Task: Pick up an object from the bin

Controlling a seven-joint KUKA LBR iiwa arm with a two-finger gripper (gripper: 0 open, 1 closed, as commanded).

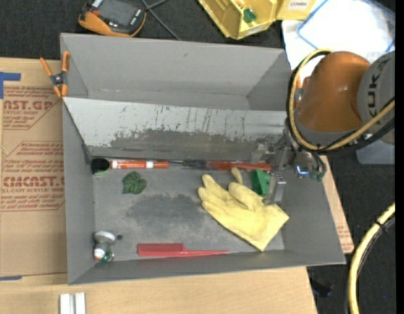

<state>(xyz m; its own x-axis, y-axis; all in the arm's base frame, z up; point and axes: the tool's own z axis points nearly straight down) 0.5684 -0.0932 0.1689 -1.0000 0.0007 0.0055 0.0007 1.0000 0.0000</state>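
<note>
Hanging low at the right end of the grey metal bin [189,70], the arm's gripper [276,187] is down near the floor. It is right beside a small green blocky plastic piece [259,180] and just past the far edge of a limp yellow rubber glove [244,214]. Whether the pincer is released or clenched I cannot tell, since its tip is lost among cables and shadow. The green piece lies close under the far wall, partly tucked behind the glove, which probably explains why the arm comes in from the right end, where the floor is bare. Judging by closeness, one of these two is the likely pick, the green piece being nearest. Along the far wall lies a long orange-and-white marker pen [133,165], with a crumpled green leaf-shaped scrap [133,183] just on its near side. A flat red plastic comb [182,249] rests along the near wall, and a small silvery bulb-like thing [104,244] sits in the near left corner, all well apart from the gripper.
</note>
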